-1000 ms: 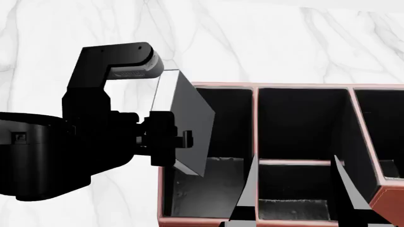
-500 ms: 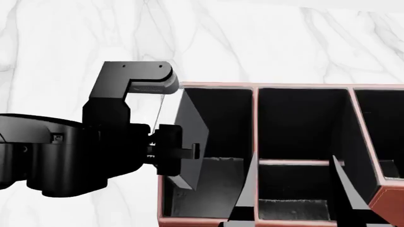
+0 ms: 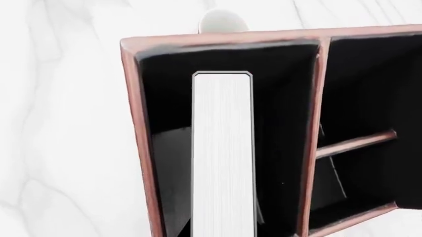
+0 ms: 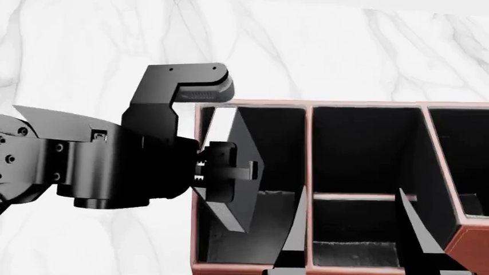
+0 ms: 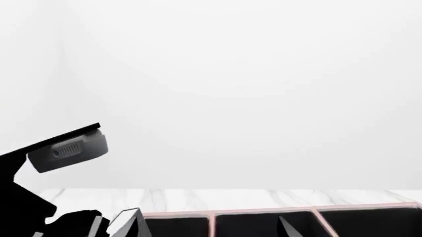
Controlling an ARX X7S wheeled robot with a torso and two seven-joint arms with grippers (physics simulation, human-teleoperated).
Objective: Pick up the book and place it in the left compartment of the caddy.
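White marble desk (image 4: 91, 51) carries the large reddish-brown leather-look caddy (image 4: 310, 114); over its long left compartment (image 3: 165, 158), black left-arm fingers (image 4: 229, 172) pinch the small dark-covered, white-edged book (image 3: 223, 153), tilted. Right fingers' state cannot be told.

Left arm (image 4: 84, 172): matte black, blocky housings with small round screws. Angular black bracket on top, carrying a grey ribbed underside.

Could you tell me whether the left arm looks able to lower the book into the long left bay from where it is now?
Probably yes. The left gripper holds the book edge-down over the left compartment, between its rims, with nothing seen beneath it.
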